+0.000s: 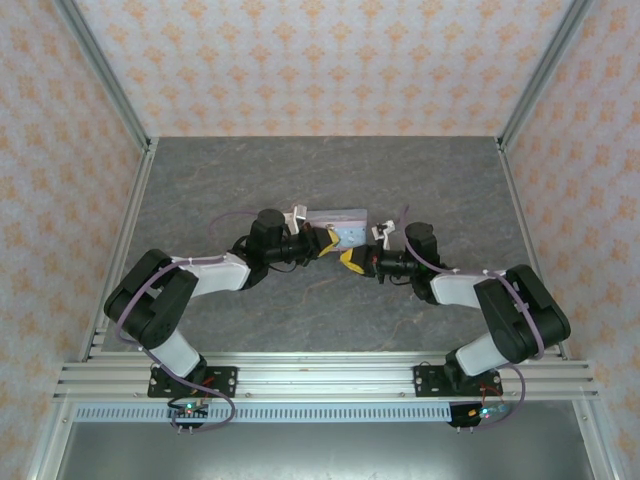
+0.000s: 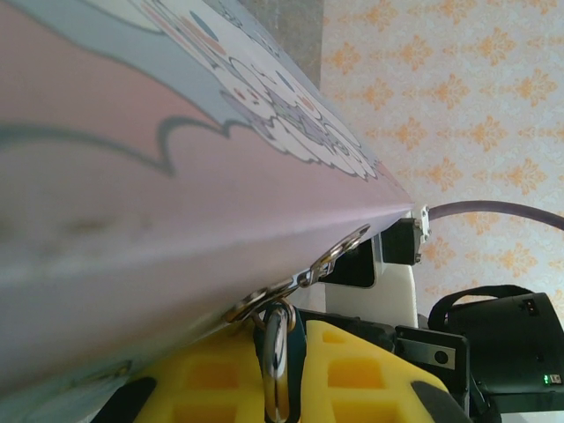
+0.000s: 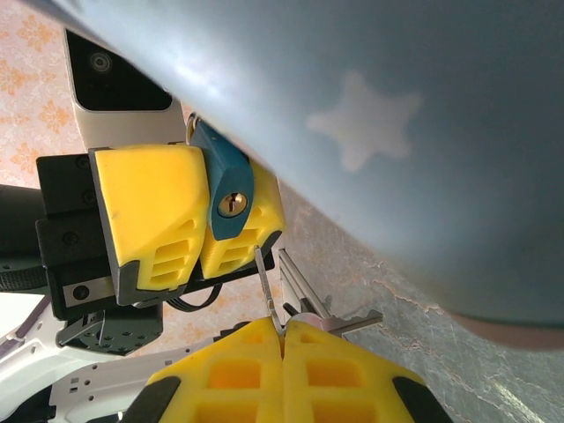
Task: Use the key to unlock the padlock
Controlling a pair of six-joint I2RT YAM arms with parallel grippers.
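The dark teal padlock [image 3: 225, 189] hangs from the metal hasp [image 2: 304, 278] of the pale blue tin [image 1: 340, 218]. My left gripper [image 2: 278, 339] is shut on the padlock [image 2: 297, 354], whose silver shackle [image 2: 275, 370] runs between the yellow fingers. In the right wrist view its brass keyhole [image 3: 232, 204] faces my right gripper [image 3: 284, 328]. That gripper is shut on the slim grey key [image 3: 267, 282]. The blade points up, its tip just below and right of the keyhole, outside it. A second key [image 3: 357, 321] sticks out sideways from the same grip.
The tin stands mid-table on the grey stone-patterned surface [image 1: 330, 170], and both arms meet at its near side. My left gripper [image 1: 326, 240] and right gripper [image 1: 351, 262] are almost touching. Patterned walls with metal posts [image 1: 105, 75] enclose the table.
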